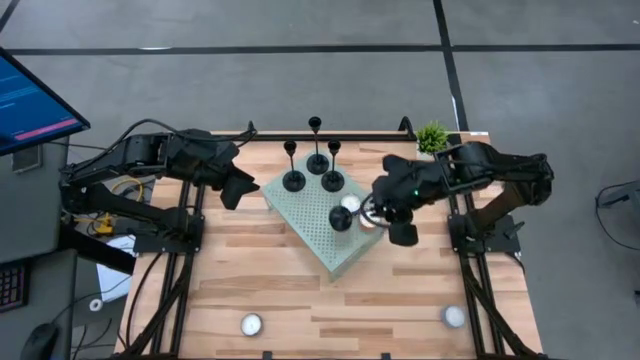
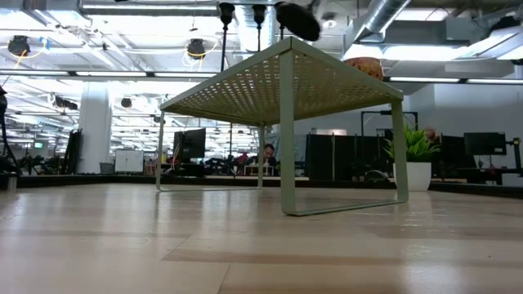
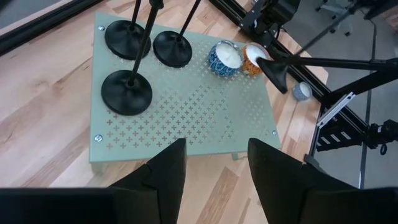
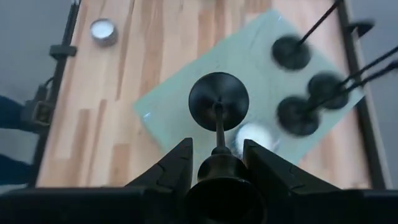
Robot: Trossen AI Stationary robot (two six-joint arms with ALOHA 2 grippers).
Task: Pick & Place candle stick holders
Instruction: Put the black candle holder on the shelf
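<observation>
Three black candle stick holders [image 1: 317, 164] stand upright on their disc bases on the far left part of a pale green perforated stand [image 1: 315, 225]. A fourth candle stick holder [image 4: 218, 101] hangs over the stand's right part, with my right gripper [image 4: 217, 149] shut on it. Its disc base shows above the stand top in the low view [image 2: 298, 20]. My left gripper [image 3: 216, 146] waits open at the stand's left side [image 1: 243, 186], holding nothing. My right gripper pinches the held holder's top end [image 4: 219, 155], where the thin stem meets the cup, between its two fingers. The fingers slant down from the table's right and lie along the stem. The disc base [image 3: 273, 70] points away from the gripper, tilted, clear of the stand.
A blue-and-white candle [image 3: 224, 57] and an orange one [image 3: 252, 57] sit on the stand right below the held holder. Two tealights [image 1: 250, 324] [image 1: 454, 316] lie near the table's front edge. A small green potted plant [image 1: 432, 137] stands at the far right corner.
</observation>
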